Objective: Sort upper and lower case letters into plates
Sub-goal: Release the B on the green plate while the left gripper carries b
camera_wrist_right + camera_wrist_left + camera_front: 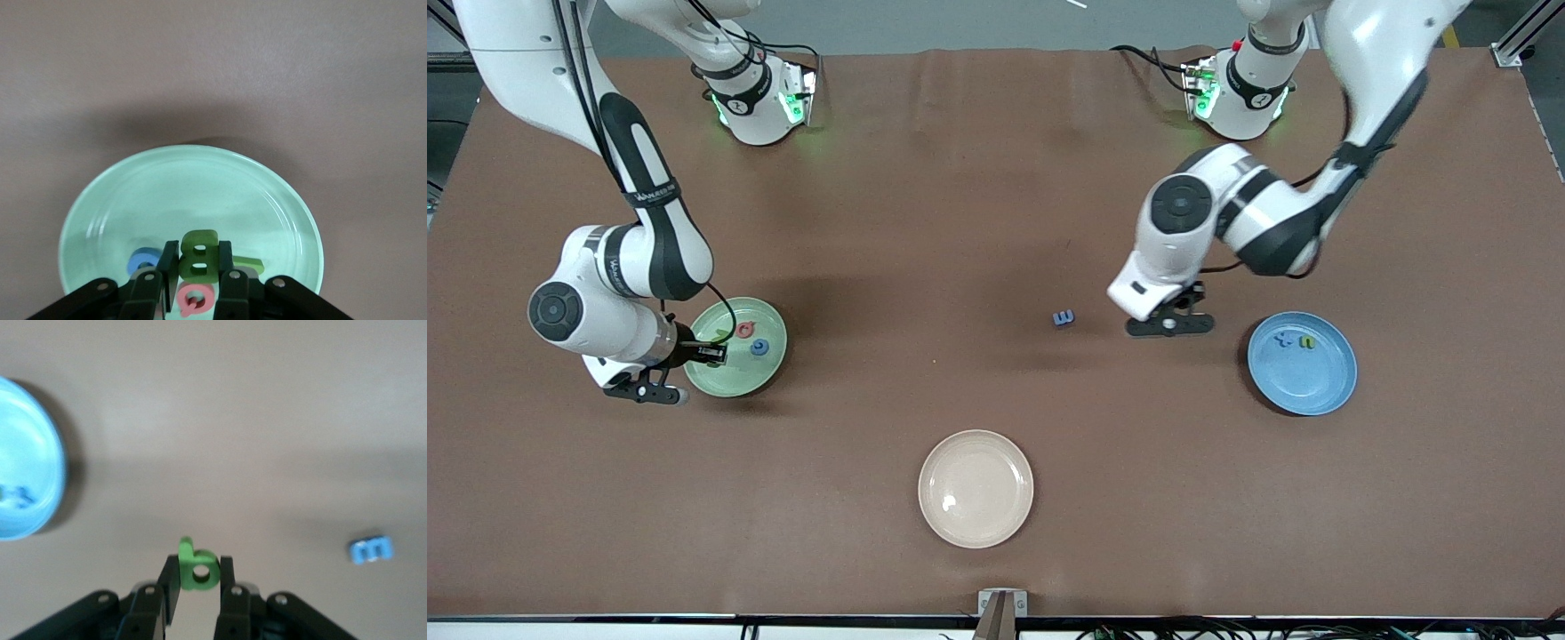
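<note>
My right gripper (197, 250) is shut on a dark green capital B (199, 239) and hangs over the pale green plate (200, 187). In that plate lie a pink Q (193, 299), a blue letter (141, 259) and a green letter (245, 265). My left gripper (198, 565) is shut on a bright green small b (188, 561), over bare table between a loose blue letter (1063, 317) and the blue plate (1303, 391). The blue plate holds a blue letter (1284, 339) and a green one (1306, 341).
A cream-beige plate (975, 488) with nothing in it sits near the table's front edge, midway between the arms' ends. The brown table (960, 222) is bare between the plates but for the loose blue letter. The right arm's forearm and elbow (618, 267) stand over the table beside the green plate.
</note>
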You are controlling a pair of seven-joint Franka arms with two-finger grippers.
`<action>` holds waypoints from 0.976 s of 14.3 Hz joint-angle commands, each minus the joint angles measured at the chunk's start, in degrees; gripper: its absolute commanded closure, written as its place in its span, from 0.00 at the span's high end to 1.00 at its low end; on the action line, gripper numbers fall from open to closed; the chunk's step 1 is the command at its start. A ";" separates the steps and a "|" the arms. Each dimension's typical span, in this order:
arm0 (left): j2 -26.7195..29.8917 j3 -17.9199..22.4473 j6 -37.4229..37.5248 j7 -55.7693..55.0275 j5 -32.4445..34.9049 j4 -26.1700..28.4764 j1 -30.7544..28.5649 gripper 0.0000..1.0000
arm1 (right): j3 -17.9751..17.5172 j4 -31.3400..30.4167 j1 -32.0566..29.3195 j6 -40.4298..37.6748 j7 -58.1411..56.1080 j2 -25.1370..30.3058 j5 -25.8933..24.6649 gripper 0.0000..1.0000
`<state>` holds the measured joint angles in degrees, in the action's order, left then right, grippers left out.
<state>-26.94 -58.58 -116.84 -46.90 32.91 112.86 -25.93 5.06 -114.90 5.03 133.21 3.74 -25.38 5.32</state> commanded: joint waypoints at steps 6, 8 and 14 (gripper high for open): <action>0.31 -19.28 6.18 27.43 -0.12 4.56 -35.74 0.02 | -1.54 -3.05 -1.16 4.34 -1.11 -2.31 0.04 0.03; 0.22 -19.29 5.66 33.60 -0.12 4.57 -39.79 0.02 | -1.63 -2.96 -1.25 4.16 -1.11 -2.31 0.04 0.42; -4.59 -14.21 -0.66 40.56 7.14 5.18 -43.77 0.02 | -1.63 -1.64 -1.07 -0.75 -0.84 0.93 0.13 1.00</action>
<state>-28.79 -74.65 -115.01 -7.67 35.82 117.39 -69.39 4.27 -116.01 4.94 135.41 3.46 -28.29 5.35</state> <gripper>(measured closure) 0.722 0.189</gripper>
